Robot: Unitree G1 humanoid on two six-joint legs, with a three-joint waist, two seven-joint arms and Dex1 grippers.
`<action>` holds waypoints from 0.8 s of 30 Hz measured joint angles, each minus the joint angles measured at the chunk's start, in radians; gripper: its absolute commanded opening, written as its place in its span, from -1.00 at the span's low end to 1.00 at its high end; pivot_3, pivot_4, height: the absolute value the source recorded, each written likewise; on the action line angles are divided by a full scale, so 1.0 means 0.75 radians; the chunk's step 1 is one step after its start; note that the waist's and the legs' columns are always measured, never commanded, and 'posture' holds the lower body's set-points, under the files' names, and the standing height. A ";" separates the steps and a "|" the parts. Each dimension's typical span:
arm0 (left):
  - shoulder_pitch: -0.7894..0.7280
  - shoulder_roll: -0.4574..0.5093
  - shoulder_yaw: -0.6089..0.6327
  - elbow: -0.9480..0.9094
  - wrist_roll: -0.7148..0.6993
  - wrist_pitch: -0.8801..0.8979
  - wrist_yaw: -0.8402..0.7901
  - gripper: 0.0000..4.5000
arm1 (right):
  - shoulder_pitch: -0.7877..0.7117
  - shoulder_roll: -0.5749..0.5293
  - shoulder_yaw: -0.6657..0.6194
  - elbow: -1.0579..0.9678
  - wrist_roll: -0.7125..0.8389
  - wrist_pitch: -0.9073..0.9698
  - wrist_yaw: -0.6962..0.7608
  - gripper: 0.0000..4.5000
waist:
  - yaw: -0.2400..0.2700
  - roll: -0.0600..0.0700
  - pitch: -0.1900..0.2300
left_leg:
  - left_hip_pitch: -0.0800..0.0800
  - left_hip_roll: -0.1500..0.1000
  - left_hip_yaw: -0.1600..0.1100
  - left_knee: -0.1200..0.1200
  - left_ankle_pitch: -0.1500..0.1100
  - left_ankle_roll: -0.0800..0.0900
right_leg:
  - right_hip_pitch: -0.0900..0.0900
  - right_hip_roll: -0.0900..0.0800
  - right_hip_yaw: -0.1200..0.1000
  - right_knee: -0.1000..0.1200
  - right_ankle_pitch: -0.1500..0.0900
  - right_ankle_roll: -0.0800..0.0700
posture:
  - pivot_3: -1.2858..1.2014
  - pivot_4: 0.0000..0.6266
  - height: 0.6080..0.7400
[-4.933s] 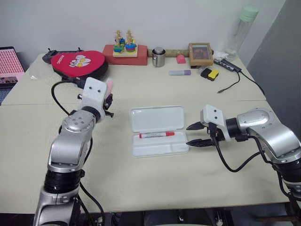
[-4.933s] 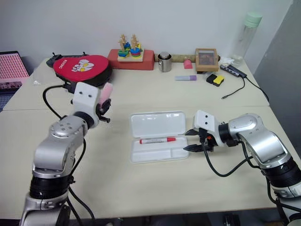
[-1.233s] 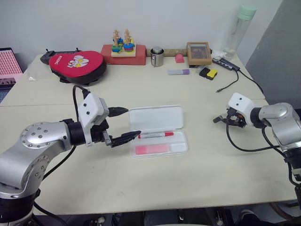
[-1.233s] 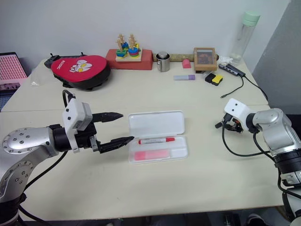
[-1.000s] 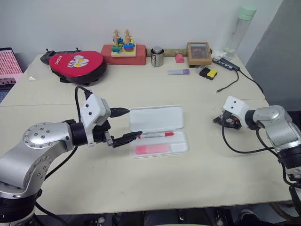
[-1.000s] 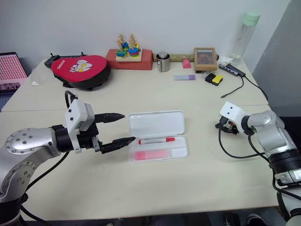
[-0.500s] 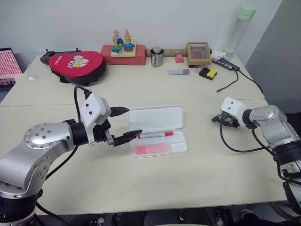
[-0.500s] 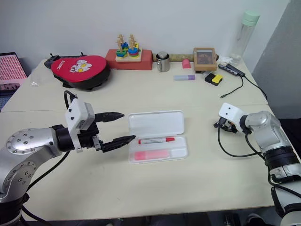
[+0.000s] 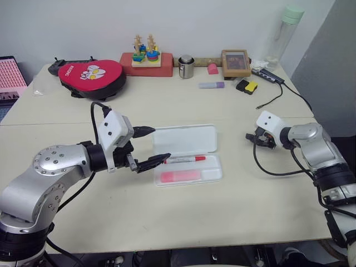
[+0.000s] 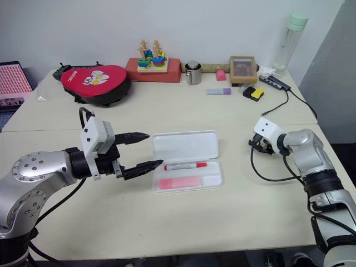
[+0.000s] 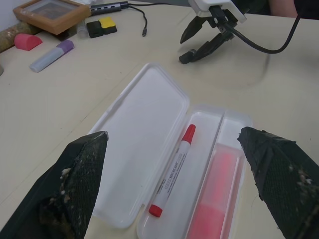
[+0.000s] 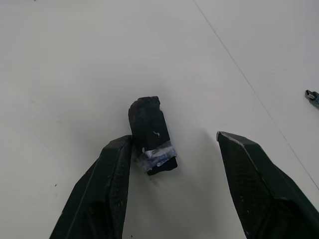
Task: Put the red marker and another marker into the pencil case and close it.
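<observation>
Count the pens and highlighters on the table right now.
3. The red marker and the pink highlighter lie in the open pencil case; a purple-and-white highlighter lies near the table's far edge. Others may be hidden.

Both arms are shiny silver and round, with black rings at the joints; each wrist has a small white box with two tiny dots; a black cable loops beside each arm; the left gripper (image 9: 149, 147) and right gripper (image 9: 250, 137) have pointed black fingers.
</observation>
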 measured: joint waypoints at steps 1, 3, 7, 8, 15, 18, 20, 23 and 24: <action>0.000 -0.001 -0.003 0.000 0.000 0.000 0.004 1.00 | -0.003 0.000 0.000 0.011 -0.002 0.000 -0.004 0.24 | 0.000 0.000 0.000 | 0.000 0.000 0.000 0.000 0.000 0.000 | 0.000 0.000 0.000 0.000 0.000 0.000 | 0.03 -0.52 1.00; 0.000 -0.012 -0.012 0.000 0.002 0.000 0.018 1.00 | -0.004 0.000 -0.001 0.047 -0.004 -0.002 -0.013 0.24 | 0.000 0.000 0.000 | 0.000 0.000 0.000 0.000 0.000 0.000 | 0.000 0.000 0.000 0.000 0.000 0.000 | 0.03 -0.52 1.00; 0.000 -0.013 -0.018 0.000 0.003 0.000 0.023 1.00 | -0.010 0.000 -0.016 0.079 0.011 -0.001 -0.003 0.24 | 0.000 0.000 0.000 | 0.000 0.000 0.000 0.000 0.000 0.000 | 0.000 0.000 0.000 0.000 0.000 0.000 | 0.03 -0.52 1.00; 0.000 -0.013 -0.018 0.000 0.003 0.000 0.023 1.00 | -0.011 0.001 -0.019 0.087 0.020 0.005 0.004 0.24 | 0.000 0.000 0.000 | 0.000 0.000 0.000 0.000 0.000 0.000 | 0.001 0.000 0.000 0.000 0.000 0.000 | 0.03 -0.52 1.00; -0.006 -0.014 -0.020 0.000 0.006 0.000 0.026 1.00 | -0.015 0.023 -0.040 0.125 0.055 0.014 0.043 -0.41 | -0.001 0.000 0.000 | 0.002 0.000 0.000 0.001 0.000 0.000 | 0.002 0.000 0.000 0.000 0.000 0.000 | 0.03 -0.52 1.00; -0.007 -0.014 -0.020 0.000 0.006 0.000 0.026 1.00 | -0.015 0.028 -0.040 0.130 0.056 0.013 0.049 -0.70 | -0.001 0.000 0.000 | 0.002 0.000 0.000 0.002 0.000 0.000 | 0.002 0.000 0.000 0.001 0.001 0.000 | 0.03 -0.52 1.00; -0.007 -0.014 -0.020 0.000 0.006 0.000 0.026 1.00 | -0.015 0.028 -0.040 0.130 0.056 0.013 0.053 -0.82 | -0.001 -0.001 0.000 | 0.002 0.000 0.000 0.002 0.000 0.000 | 0.002 0.000 0.000 0.001 0.001 0.001 | 0.03 -0.52 1.00; -0.007 -0.014 -0.020 0.000 0.007 0.000 0.027 1.00 | -0.014 0.027 -0.040 0.130 0.056 0.013 0.062 -0.86 | -0.001 -0.001 0.000 | 0.002 0.000 0.000 0.002 0.000 0.000 | 0.002 0.000 0.000 0.001 0.001 0.001 | 0.03 -0.52 1.00; -0.007 -0.014 -0.020 0.000 0.008 0.000 0.027 1.00 | -0.014 0.026 -0.041 0.128 0.055 0.013 0.066 -0.86 | -0.001 -0.001 0.000 | 0.002 0.000 0.000 0.002 0.000 0.000 | 0.002 0.000 0.000 0.001 0.001 0.001 | 0.03 -0.52 1.00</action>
